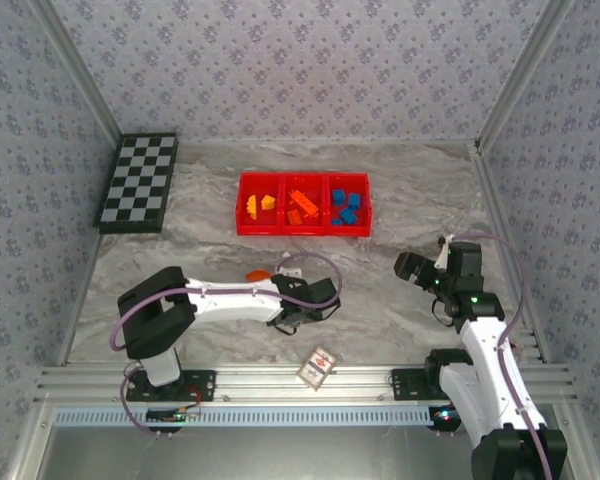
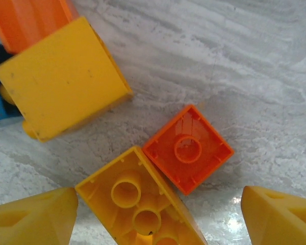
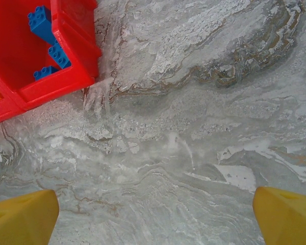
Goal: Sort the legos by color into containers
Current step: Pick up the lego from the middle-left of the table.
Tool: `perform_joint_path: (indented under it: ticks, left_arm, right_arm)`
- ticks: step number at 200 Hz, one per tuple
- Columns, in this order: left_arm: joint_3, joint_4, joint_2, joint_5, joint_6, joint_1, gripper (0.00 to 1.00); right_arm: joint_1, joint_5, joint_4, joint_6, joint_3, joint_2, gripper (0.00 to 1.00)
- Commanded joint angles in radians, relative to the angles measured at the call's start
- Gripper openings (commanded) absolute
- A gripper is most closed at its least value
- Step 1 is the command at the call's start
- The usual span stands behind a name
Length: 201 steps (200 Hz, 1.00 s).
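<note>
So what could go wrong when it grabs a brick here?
The open left gripper hovers over an upturned yellow brick that touches an orange brick. Closing might pinch both, or flick the orange one away. If both get carried, one colour could land in the wrong compartment of the red tray.

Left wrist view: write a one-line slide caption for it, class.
Open left tool over a yellow-orange plastic brick beside a small square red-orange plastic brick, both hollow-side up, on the grey marbled table.
</note>
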Motion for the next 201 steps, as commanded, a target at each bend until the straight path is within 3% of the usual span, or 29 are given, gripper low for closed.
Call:
perform_joint_path:
  ticks: [1,98,136,201]
  left_arm:
    - [-0.023,0.017,0.010,0.030,-0.031,-0.007,0.82]
    - [-0.128,0.031,-0.012,0.036,-0.081,0.004,0.71]
    - [-0.192,0.082,-0.043,0.054,-0.092,0.031,0.60]
    - [-0.227,0.093,-0.076,0.060,-0.099,0.050,0.54]
  right_arm:
    - [-0.008,-0.009,0.002,0.007,-0.009,0.003,1.00]
    - [-0.008,0.000,0.001,0.007,-0.009,0.008,1.00]
    - [-0.009,0.001,0.002,0.011,-0.010,0.010,1.00]
    - [-0.011,0.003,0.003,0.015,-0.009,0.015,1.00]
